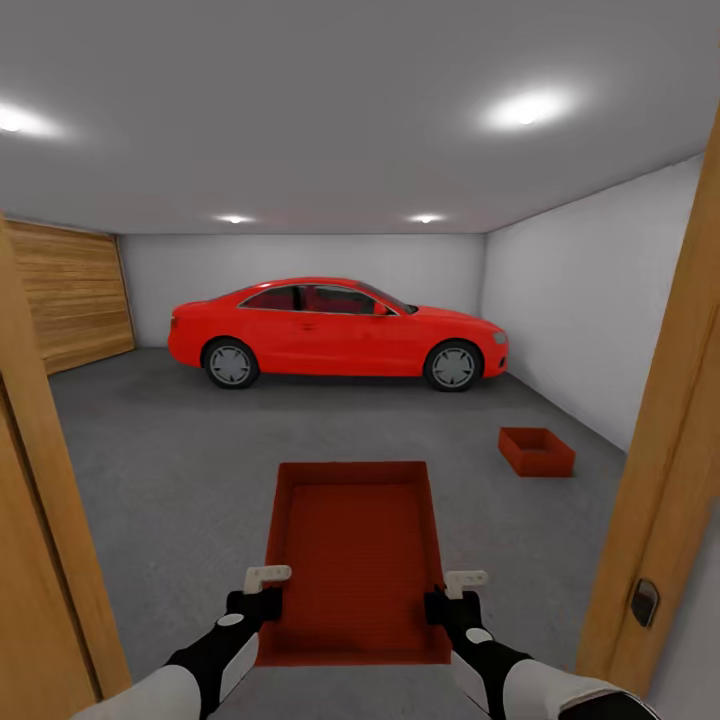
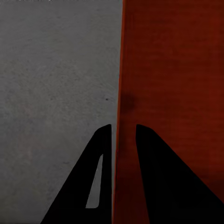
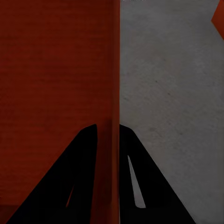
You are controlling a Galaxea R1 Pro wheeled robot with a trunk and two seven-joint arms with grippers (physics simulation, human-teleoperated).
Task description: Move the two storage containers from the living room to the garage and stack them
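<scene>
Both grippers [image 1: 266, 590] [image 1: 452, 592] clamped on container [image 1: 355, 540] walls

**Garage seen through a doorway**

Pretty bare room. White ceiling [image 1: 330, 120] with recessed round lights, two bright ones up close and two smaller ones [image 1: 425, 218] near the far end. Plain white back wall [image 1: 300, 255] and a white side wall [image 1: 590, 310] on the right. Left side has a wood-panelled garage door [image 1: 75, 295] with horizontal planks. Dark grey mottled concrete floor [image 1: 170, 450] everywhere. A red car [image 1: 335, 332] is parked sideways along the back wall, nose to the right. Wooden door frame posts [image 1: 660, 440] sit at both edges up close, and the right one has a small dark latch plate [image 1: 644, 601].
</scene>
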